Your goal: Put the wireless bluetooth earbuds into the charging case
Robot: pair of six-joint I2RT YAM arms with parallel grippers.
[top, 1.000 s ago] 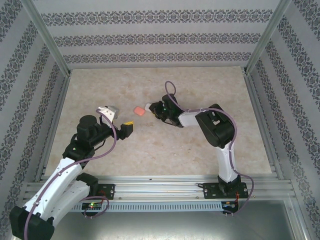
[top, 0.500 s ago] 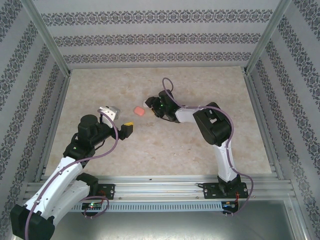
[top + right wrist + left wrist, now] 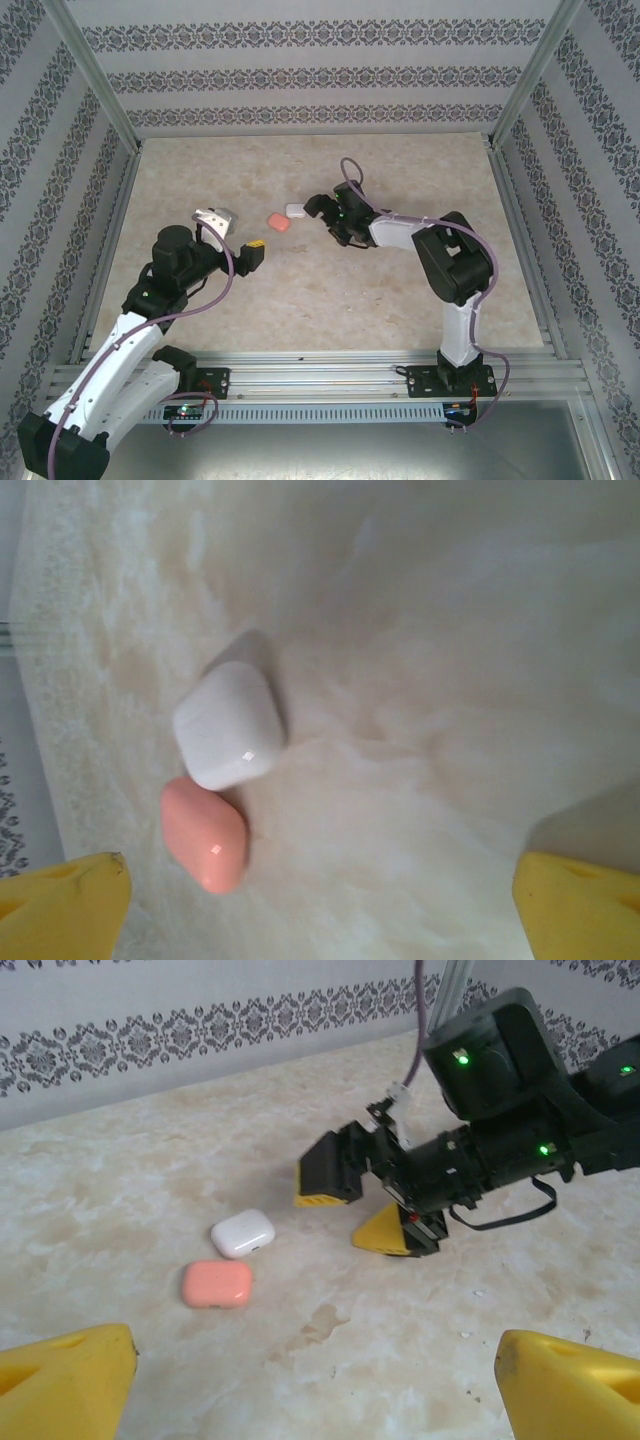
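**Both grippers open, two closed cases lying off the right gripper's tips**

On the marbled table (image 3: 300, 300), a white case (image 3: 294, 210) and a pink case (image 3: 277, 221) lie flat just beside each other, toward the far middle of the surface. Both lids look shut. Whether the two cases touch cannot be told: the left wrist view suggests a thin gap between the white case (image 3: 243, 1233) and the pink case (image 3: 217, 1284), while from the right wrist they seem to meet at a corner.

The right gripper (image 3: 322, 215) is low over the table, just to the right of the white case and apart from it. Its jaws are spread wide and hold nothing. In its own wrist view, the white case (image 3: 228, 725) and the pink case (image 3: 204, 833) lie ahead of the right gripper (image 3: 320, 910), nearer its left-hand yellow fingertip than the other. The left wrist view shows the right gripper (image 3: 352, 1220) side-on, jaws parted, the white case just beyond its tips.

The left gripper (image 3: 235, 235) sits nearer the base side, well apart from the pink case and pointing toward both cases. Its jaws are also wide apart and empty.
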